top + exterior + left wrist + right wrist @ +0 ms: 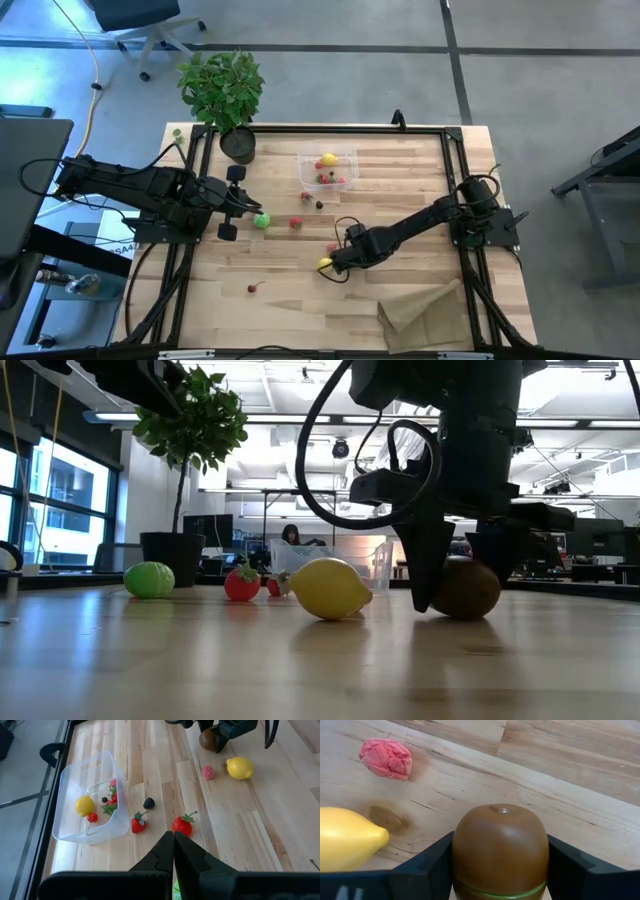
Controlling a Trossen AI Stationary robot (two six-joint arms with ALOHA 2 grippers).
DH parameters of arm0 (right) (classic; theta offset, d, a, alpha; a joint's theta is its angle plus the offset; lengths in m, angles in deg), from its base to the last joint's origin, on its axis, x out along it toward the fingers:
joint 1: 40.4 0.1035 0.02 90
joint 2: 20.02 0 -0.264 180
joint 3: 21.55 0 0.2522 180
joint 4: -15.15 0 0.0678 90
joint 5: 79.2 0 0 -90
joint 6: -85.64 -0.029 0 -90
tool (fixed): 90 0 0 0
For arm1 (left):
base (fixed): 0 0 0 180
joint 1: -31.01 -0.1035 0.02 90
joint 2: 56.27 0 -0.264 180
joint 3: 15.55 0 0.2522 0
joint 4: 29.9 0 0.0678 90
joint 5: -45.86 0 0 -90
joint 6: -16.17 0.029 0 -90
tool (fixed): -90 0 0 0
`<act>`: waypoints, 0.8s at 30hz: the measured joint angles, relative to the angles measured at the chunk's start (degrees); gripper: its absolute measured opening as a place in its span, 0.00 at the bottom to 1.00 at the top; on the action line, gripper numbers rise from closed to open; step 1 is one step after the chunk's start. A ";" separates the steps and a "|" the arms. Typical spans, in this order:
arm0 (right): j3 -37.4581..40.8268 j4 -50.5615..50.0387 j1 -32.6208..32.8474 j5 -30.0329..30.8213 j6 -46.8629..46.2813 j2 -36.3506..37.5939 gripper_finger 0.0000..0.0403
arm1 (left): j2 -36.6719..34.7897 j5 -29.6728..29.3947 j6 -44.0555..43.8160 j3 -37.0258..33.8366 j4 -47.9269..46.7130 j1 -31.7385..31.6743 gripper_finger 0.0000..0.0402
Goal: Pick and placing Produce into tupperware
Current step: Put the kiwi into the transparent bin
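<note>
smooth oval brown kiwi point(500, 851) between right gripper point(500, 870) jaws.

Smooth satin brown kiwi point(500, 851) between my matt black plastic fingers point(422, 872), glossy yellow lemon point(347, 837), crinkly matt pink raspberry point(385, 758), light grainy wood table point(580, 785), clear plastic tupperware point(75, 780).

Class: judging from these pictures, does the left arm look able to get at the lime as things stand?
Probably yes: the lime lies just beside the left gripper, bare wood between, nothing covering it.
</note>
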 joint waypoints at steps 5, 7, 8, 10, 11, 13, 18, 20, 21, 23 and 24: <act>0.00 -0.03 0.00 0.07 0.00 0.00 0.57 | 0.00 0.02 0.01 0.00 0.00 0.01 0.01; 0.00 -0.05 0.00 0.17 0.00 0.00 0.57 | 0.00 0.00 -0.01 0.00 0.00 0.01 0.01; 0.00 -0.05 0.00 0.17 0.00 0.00 0.57 | 0.00 0.00 -0.01 0.00 0.00 -0.01 0.01; 0.00 -0.05 0.00 0.17 0.00 0.00 0.57 | -0.02 0.00 0.00 0.01 0.00 0.01 0.01; 0.00 -0.05 0.00 0.17 0.02 0.00 0.57 | -0.01 0.00 -0.01 0.00 0.00 0.01 0.01; 0.00 -0.05 0.00 0.17 0.09 0.00 0.57 | 0.00 0.00 -0.01 0.00 0.00 -0.01 0.01; 0.00 -0.01 0.00 0.17 1.53 0.00 0.57 | -0.01 0.01 0.01 0.01 0.00 0.00 0.01; 0.00 0.08 0.00 0.10 2.34 0.00 0.57 | -0.01 0.00 -0.01 0.00 0.00 -0.01 0.01; 0.00 0.17 0.00 -0.05 2.90 0.00 0.57 | -0.01 0.01 0.00 0.01 0.00 0.00 0.01; -0.04 0.68 -0.02 -0.11 3.69 0.00 0.57 | 0.00 0.00 0.01 0.00 0.00 0.01 0.01; -0.03 0.85 -0.02 -0.14 4.36 0.09 0.57 | 0.00 0.00 -0.01 0.00 0.00 -0.01 0.01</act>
